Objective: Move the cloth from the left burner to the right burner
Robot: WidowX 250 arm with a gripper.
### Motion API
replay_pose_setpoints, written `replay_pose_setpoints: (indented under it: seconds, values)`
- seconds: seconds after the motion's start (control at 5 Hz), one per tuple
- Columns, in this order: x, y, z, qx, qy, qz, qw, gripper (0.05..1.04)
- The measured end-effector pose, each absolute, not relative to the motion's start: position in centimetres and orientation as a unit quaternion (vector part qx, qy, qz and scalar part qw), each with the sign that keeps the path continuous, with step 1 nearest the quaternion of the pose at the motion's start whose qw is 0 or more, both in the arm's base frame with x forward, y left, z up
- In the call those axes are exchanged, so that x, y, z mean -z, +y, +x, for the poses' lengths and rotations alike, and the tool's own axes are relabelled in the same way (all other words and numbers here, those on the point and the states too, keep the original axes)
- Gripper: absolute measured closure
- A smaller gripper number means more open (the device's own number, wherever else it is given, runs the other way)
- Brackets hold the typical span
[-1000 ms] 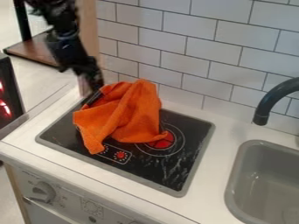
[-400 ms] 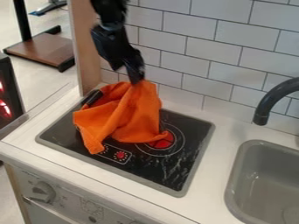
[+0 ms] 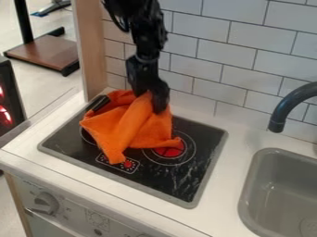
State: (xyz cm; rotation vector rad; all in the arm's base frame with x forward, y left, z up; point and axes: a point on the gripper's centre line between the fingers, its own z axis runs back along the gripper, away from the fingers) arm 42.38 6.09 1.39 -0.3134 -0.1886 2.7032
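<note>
The black gripper (image 3: 157, 102) hangs at the upper right part of the orange cloth (image 3: 127, 127), against its fabric. Draped in a raised heap, the cloth covers most of the stove's left side, and its right corner reaches over the edge of the right burner (image 3: 176, 151), whose red centre partly shows. Most of the left burner is hidden under the fabric. One corner of the cloth hangs toward the control markings at the front of the black stove top (image 3: 180, 178).
A dark handle-like piece (image 3: 98, 103) sticks out behind the cloth at the upper left. The grey sink (image 3: 288, 194) and a black faucet (image 3: 291, 104) are on the right. A tiled wall (image 3: 244, 60) stands behind the counter.
From the upper left, the gripper has moved right and down to the cloth's upper right part. The top of the cloth has sunk a little, and its folds have shifted.
</note>
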Motion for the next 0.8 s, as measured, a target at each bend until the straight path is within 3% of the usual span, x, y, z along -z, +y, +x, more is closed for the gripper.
replay_pose_setpoints:
  seconds: [0.4,0.8]
  values:
    - [0.4,7.0,41.8,-0.968,-0.108,-0.096,0.203,0.084]
    - [1.4,6.6,40.6,-0.969,-0.105,-0.088,0.208,0.083]
